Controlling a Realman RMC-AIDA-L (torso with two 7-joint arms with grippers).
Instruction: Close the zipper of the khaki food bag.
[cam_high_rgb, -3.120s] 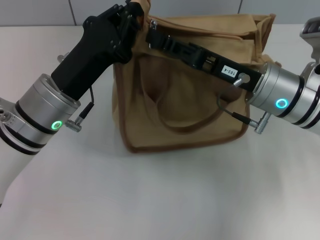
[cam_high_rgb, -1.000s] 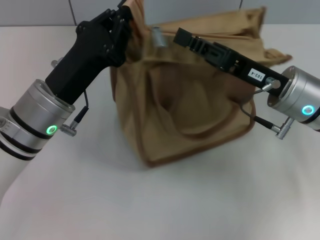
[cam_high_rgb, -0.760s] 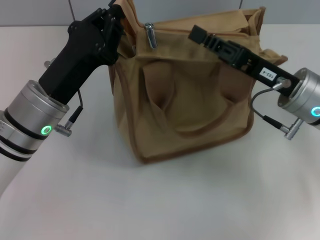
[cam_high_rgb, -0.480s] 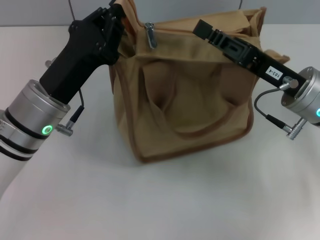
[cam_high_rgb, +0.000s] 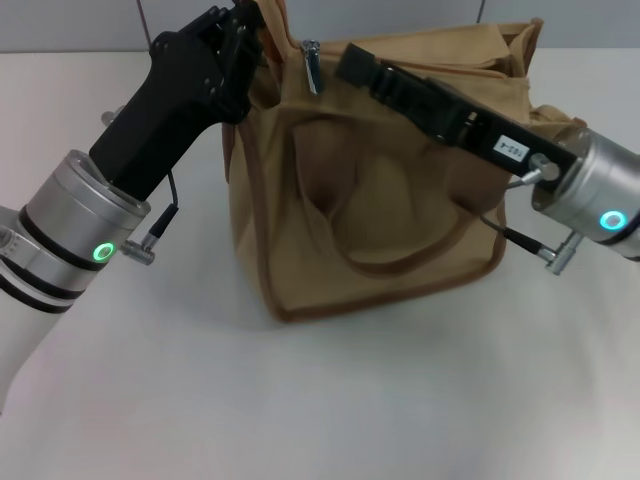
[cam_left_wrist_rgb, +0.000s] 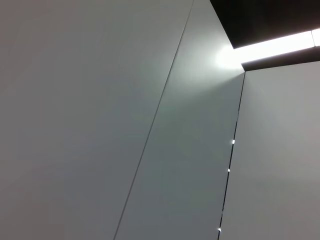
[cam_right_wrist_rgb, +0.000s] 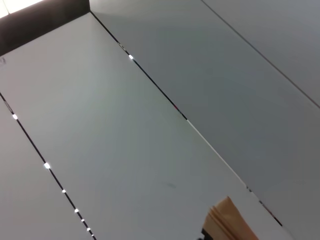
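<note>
Your work surface is a white table (cam_high_rgb: 330, 400) with a grey wall behind it, and both wrist cameras show you little but grey wall panels, with a scrap of khaki cloth in the right one. The bag (cam_high_rgb: 380, 200) stands upright on the table, mid-scene, its front with the brown looped handle (cam_high_rgb: 390, 262) facing you. Your left gripper (cam_high_rgb: 262, 20) is up at the bag's top left corner, closed on the fabric there. Just to the right of that corner, a small silver pull tab (cam_high_rgb: 311, 62) of the zipper hangs down over the front from the bag's top edge. Your right gripper (cam_high_rgb: 352, 64) reaches across the bag's top front from the right, its tip just beside the pull tab; you cannot tell from here how far its fingers are parted or whether they hold anything.
</note>
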